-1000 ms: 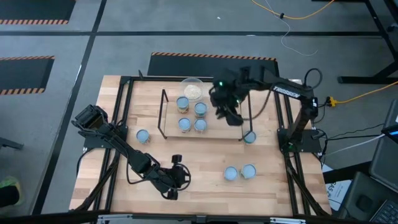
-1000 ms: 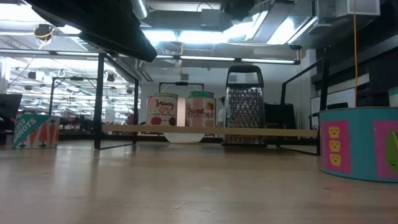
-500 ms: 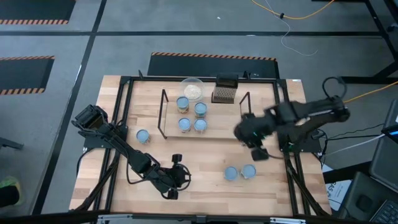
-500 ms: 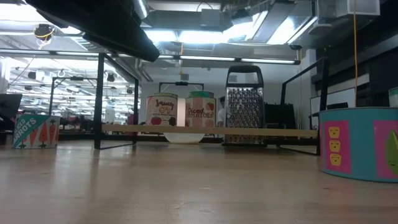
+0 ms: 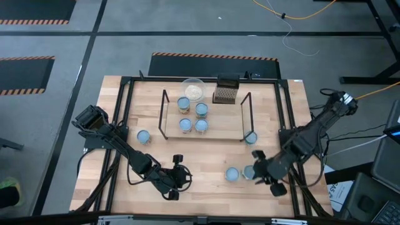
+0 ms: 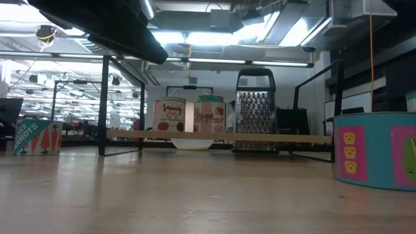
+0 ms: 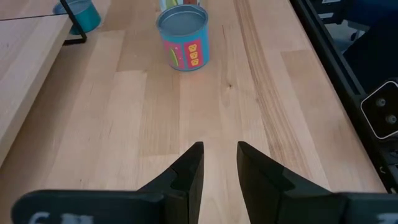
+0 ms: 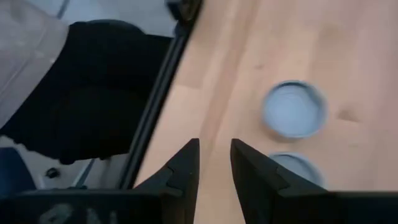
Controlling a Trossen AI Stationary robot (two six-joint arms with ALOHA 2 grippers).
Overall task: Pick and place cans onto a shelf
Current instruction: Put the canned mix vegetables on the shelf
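The right pincer [image 5: 265, 177] has swung away from the shelf [image 5: 206, 115] to the near right part of the tabletop [image 5: 206, 159], where it now hangs beside two cans [image 5: 240, 173] standing side by side; its fingers [image 8: 186, 168] are slightly parted and hold nothing. The left pincer [image 5: 177, 178] waits low over the near middle of the tabletop, fingers [image 7: 189, 174] a little apart and empty. Farther back, one can [image 5: 143, 136] stands alone on the left, and another [image 5: 250, 138] sits at the shelf's right end frame. Four cans [image 5: 192, 116] stand grouped on the left half of the shelf. Behind it are a clear bowl [image 5: 193, 89] and a grater [image 5: 226, 90].
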